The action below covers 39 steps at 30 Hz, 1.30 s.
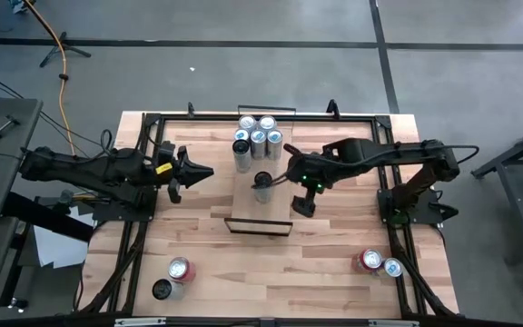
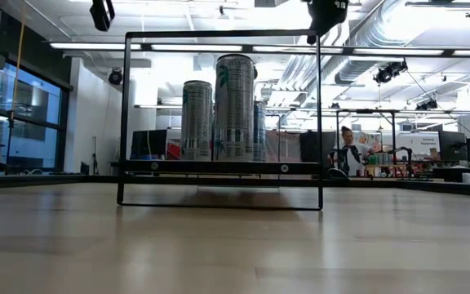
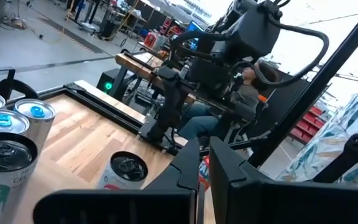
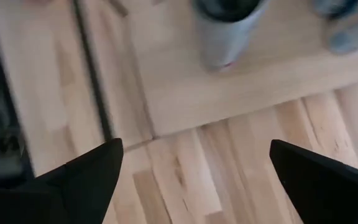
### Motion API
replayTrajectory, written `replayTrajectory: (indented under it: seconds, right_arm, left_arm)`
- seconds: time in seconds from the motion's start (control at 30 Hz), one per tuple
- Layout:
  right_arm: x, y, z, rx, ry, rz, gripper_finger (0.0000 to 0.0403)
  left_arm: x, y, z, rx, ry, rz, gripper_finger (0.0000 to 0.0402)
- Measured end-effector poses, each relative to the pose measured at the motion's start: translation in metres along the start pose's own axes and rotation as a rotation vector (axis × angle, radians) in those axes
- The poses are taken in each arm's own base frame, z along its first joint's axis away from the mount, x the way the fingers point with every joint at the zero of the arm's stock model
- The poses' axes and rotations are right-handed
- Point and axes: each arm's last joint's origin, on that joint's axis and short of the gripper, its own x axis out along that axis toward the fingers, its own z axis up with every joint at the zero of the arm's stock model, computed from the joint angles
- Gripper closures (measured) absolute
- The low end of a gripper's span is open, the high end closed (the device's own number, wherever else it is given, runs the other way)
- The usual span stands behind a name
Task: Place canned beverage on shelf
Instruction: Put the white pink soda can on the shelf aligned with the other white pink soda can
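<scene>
Right arm bent inward over the bench, its claw [image 1: 303,202] spread wide and empty beside the shelf [image 1: 243,204], canned beverage [image 1: 262,187] upright on the shelf, left claw [image 1: 198,173] closed, extended toward the shelf.

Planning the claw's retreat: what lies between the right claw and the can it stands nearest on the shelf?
Only bare shelf and tabletop wood separate the open right claw from the can, shown in the right wrist view.

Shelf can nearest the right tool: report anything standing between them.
Nothing visible does. The open right tool hovers beside the tall silver dark-topped can, which stands on the light-wood plank shelf; only bare wood lies between them. The other cans cluster farther back.
</scene>
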Motion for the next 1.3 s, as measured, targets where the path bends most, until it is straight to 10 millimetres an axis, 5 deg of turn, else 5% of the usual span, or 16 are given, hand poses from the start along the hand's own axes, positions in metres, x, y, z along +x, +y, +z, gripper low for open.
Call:
replayTrajectory:
  seconds: [0.13,0.23,0.37,0.53,0.77,1.3]
  right_arm:
    - [0.010,-0.003,0.000,0.145,-0.041,-0.069,0.0057]
    - [0.027,-0.008,-0.018,0.178,0.025,-0.100,0.0116]
    - [0.047,-0.018,-0.054,0.267,0.133,-0.077,0.0229]
    - [0.053,-0.017,-0.075,0.541,-0.068,0.152,0.0384]
    - [0.078,-0.012,-0.059,0.816,-0.377,0.397,0.0398]
    - [0.132,-0.004,-0.018,0.815,-0.375,0.337,0.0402]
  left_arm:
    - [0.002,0.001,-0.001,0.002,0.004,0.012,0.0402]
    - [0.002,0.001,-0.002,0.004,0.007,0.013,0.0401]
    - [0.002,0.001,-0.003,0.033,0.022,0.011,0.0401]
    - [0.002,0.001,-0.003,0.065,0.021,0.020,0.0401]
    - [0.002,0.003,-0.002,0.079,-0.015,0.088,0.0401]
    - [0.002,0.004,-0.002,0.081,-0.025,0.117,0.0402]
